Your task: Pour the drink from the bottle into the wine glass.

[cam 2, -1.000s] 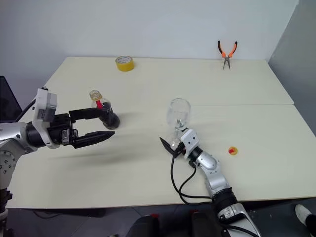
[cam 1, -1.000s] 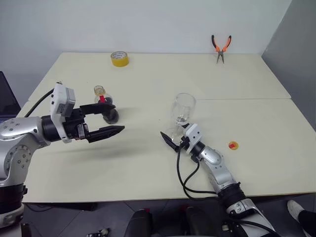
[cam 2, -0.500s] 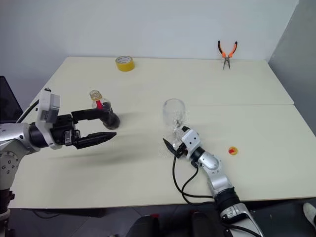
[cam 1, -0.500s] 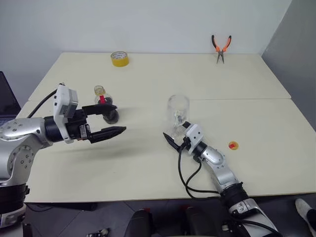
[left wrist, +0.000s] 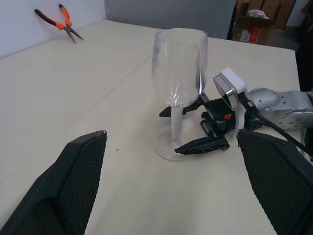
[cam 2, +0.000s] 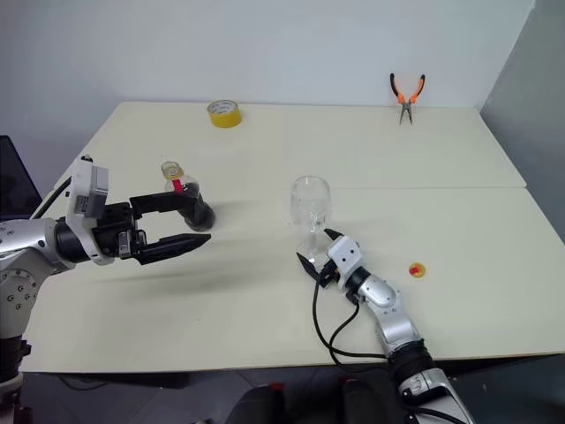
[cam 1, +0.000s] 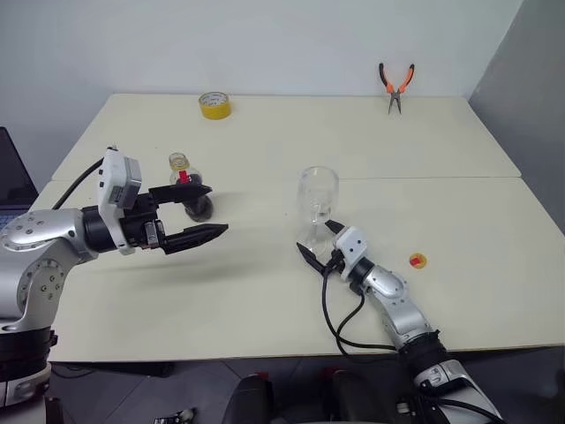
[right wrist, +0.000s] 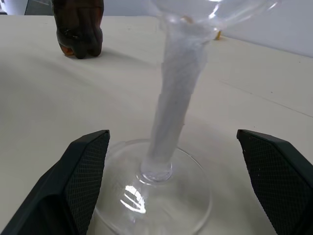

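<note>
From the head camera, a pale cream tabletop stands against a white wall. On it: one bottle of dark drink at the left, one empty wine glass in the middle, one yellow tape roll, one pair of orange pliers, one small yellow cap. The left tool hangs wide open beside the bottle.

From the right wrist, the right tool gapes wide around the glass's stem, not touching it.

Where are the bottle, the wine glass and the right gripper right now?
bottle [cam 1: 196, 201], left eye view, on its dark rounded body.
wine glass [cam 1: 317, 192], left eye view, on its clear bowl.
right gripper [left wrist: 188, 128], left wrist view, midway between its open fingertips, at the stem.
</note>
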Controlling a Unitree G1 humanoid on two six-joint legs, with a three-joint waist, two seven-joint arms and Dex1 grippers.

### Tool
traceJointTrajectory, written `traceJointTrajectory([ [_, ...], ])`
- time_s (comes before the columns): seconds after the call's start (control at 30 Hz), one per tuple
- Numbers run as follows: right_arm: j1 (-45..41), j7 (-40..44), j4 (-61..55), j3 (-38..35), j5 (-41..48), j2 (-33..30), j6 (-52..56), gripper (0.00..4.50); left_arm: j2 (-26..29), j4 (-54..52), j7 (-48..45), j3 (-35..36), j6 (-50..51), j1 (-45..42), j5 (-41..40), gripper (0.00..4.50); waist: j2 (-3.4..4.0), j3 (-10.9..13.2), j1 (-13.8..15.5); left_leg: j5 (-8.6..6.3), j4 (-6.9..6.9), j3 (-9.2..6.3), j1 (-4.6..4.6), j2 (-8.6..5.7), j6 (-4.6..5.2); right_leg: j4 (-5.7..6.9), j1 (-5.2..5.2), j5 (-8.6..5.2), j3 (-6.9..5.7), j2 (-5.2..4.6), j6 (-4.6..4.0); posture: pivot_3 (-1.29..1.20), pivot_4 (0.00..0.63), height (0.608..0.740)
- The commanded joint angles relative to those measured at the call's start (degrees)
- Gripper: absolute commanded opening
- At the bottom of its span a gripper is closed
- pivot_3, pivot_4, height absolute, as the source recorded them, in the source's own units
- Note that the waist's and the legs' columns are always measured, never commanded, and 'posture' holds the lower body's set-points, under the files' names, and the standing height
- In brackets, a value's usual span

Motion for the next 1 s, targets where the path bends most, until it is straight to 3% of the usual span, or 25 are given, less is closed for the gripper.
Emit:
traceJointTrajectory([
  [0.03,1.2,0.9,-2.2,-0.5,0.2,-1.1,1.1,4.45,-0.2,-1.7,0.4,0.8,-0.9,-1.0,-0.2,4.5,0.0,0.0,0.0,0.0,0.0,0.0,0.0,0.0,0.0,0.0,0.0,0.0,0.0,0.0,0.0,0.0,0.15,0.74],
  [0.43,8.1,4.6,-13.7,0.1,0.8,-7.0,8.0,4.45,-2.4,-2.2,2.7,0.3,-1.5,-2.2,0.2,4.5,-0.01,0.0,0.2,0.0,0.01,-0.02,0.01,-0.02,0.0,-0.01,0.04,0.0,-0.02,-0.02,0.01,0.0,0.15,0.74],
  [0.7,17.8,7.6,-33.1,-1.8,5.2,-14.2,17.5,4.45,-6.9,-3.6,8.1,0.7,-2.9,-1.1,1.2,4.5,-0.03,0.0,0.3,0.0,0.01,-0.04,0.0,-0.02,0.01,-0.05,0.06,-0.01,-0.03,-0.03,0.02,0.0,0.15,0.74],
  [0.9,22.6,9.2,-45.1,-5.1,10.7,-18.6,25.2,4.45,-7.3,-6.4,9.0,1.2,-0.6,1.0,-1.1,4.5,-0.01,0.0,0.2,0.0,0.01,-0.04,0.02,-0.01,0.01,-0.01,0.06,-0.01,-0.02,-0.01,0.02,0.0,0.15,0.74],
  [1.0,23.4,9.5,-50.1,-6.7,13.5,-20.4,29.3,4.45,-7.9,-7.5,11.2,0.8,-3.9,2.2,2.5,4.5,-0.01,0.0,0.2,0.0,0.0,-0.04,0.03,0.0,0.0,-0.02,0.05,-0.02,-0.02,0.0,0.02,0.0,0.15,0.74],
])
